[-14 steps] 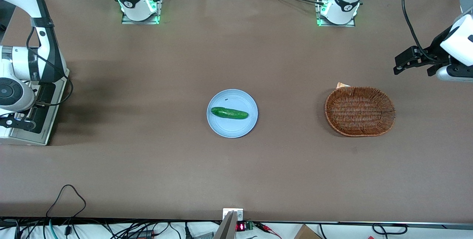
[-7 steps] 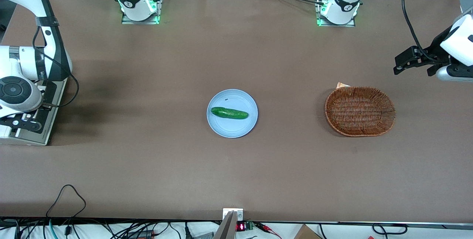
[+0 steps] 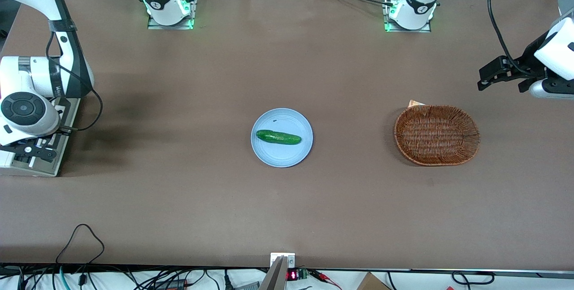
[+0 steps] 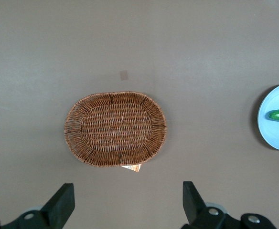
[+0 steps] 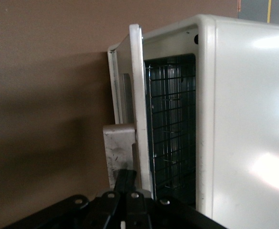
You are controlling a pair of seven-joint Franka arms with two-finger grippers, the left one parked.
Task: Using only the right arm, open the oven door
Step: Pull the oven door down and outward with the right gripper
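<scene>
Silver-grey at its frame, the oven door (image 5: 135, 95) stands just ajar, right ahead of your gripper's (image 5: 126, 183) fingers (image 5: 125, 177), which look pinched narrow on its pale handle (image 5: 118, 148); you're mid-pull, so next probably swing outward and down around the hinge.

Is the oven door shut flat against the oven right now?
No: the oven door stands ajar from the white oven, baring the wire rack, with the gripper at its handle.
</scene>
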